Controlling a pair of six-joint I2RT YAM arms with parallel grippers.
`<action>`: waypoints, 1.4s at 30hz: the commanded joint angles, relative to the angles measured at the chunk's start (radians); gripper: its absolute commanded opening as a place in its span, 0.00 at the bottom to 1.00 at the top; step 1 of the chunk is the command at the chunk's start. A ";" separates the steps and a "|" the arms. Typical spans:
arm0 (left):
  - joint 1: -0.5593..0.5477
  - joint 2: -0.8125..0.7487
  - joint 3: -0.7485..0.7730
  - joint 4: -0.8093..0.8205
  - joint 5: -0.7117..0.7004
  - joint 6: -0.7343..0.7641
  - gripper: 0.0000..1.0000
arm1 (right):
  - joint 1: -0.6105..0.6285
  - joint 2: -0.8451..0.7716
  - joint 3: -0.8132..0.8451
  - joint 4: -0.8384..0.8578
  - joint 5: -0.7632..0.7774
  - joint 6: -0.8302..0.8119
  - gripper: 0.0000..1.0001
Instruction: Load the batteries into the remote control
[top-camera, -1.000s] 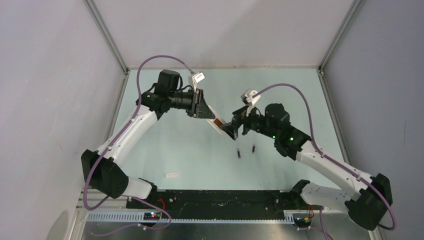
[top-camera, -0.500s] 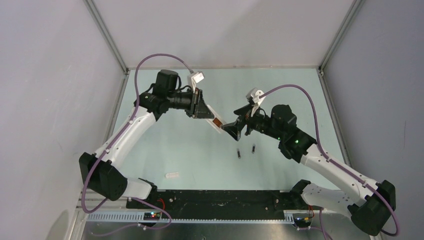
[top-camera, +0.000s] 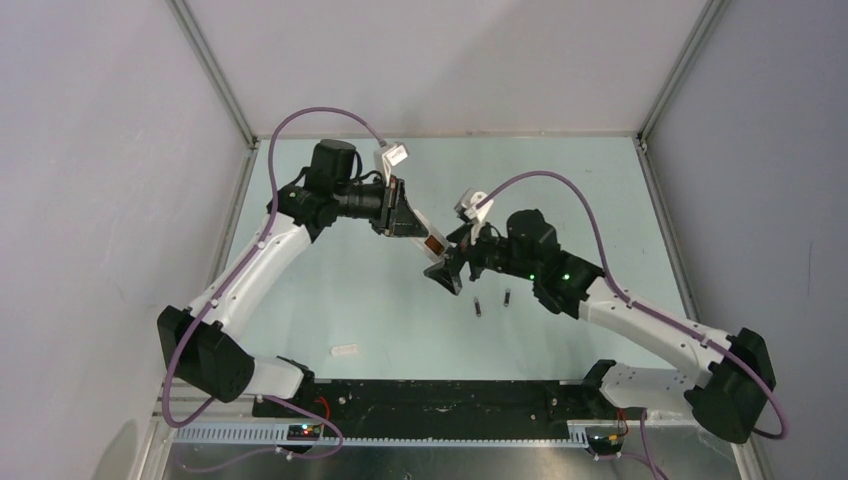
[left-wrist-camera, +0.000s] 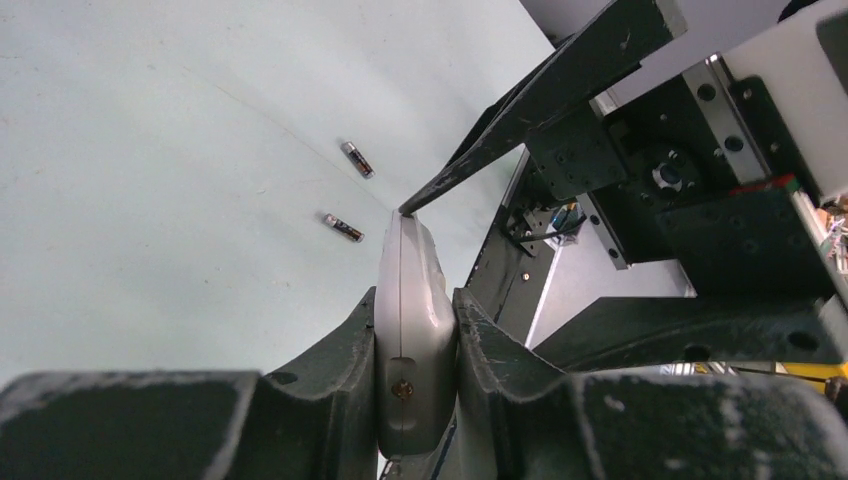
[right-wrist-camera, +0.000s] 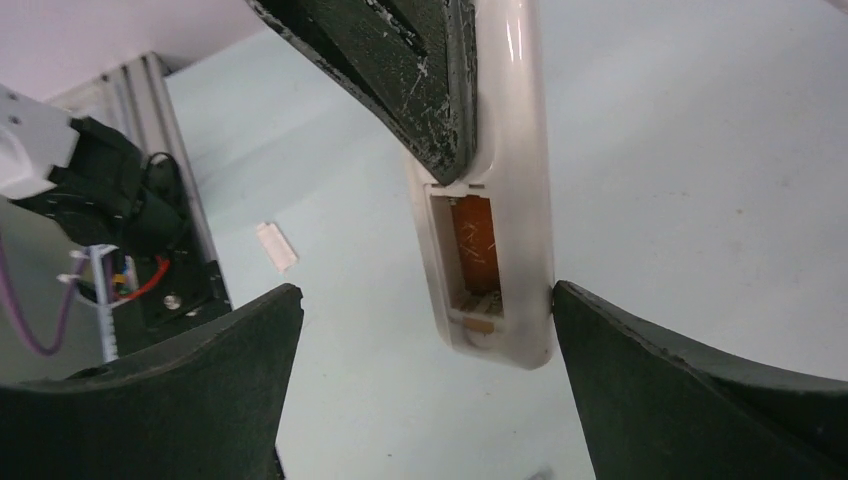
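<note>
Pale tabletop (right-wrist-camera: 700, 150) behind remote control (right-wrist-camera: 520, 150), right end effector (right-wrist-camera: 425, 295) wide.

Right wrist view: the remote control (right-wrist-camera: 520, 150) runs off the top edge, a dark finger (right-wrist-camera: 400, 70) covering part of its back. Overhead, the batteries (top-camera: 478, 308) are mere specks.

A: Anything lying loose?
B: A small flat white cover strip (top-camera: 343, 350) is lying on the pale green table (top-camera: 330, 300), near-left.
A: Else?
B: A black base plate (top-camera: 440, 397) is running along the near edge, with a slotted grey duct (top-camera: 430, 437) sitting just before it. Plain walls (top-camera: 100, 150) are enclosing three sides.
</note>
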 joint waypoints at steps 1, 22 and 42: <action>0.000 -0.032 0.018 0.022 0.025 -0.031 0.00 | 0.039 0.058 0.078 0.001 0.083 -0.095 0.99; -0.001 -0.017 0.052 0.023 0.040 -0.131 0.18 | 0.068 0.155 0.098 0.084 0.222 -0.157 0.46; -0.085 -0.109 -0.016 0.216 -0.455 -0.423 0.52 | 0.013 0.188 0.139 0.194 0.250 0.194 0.37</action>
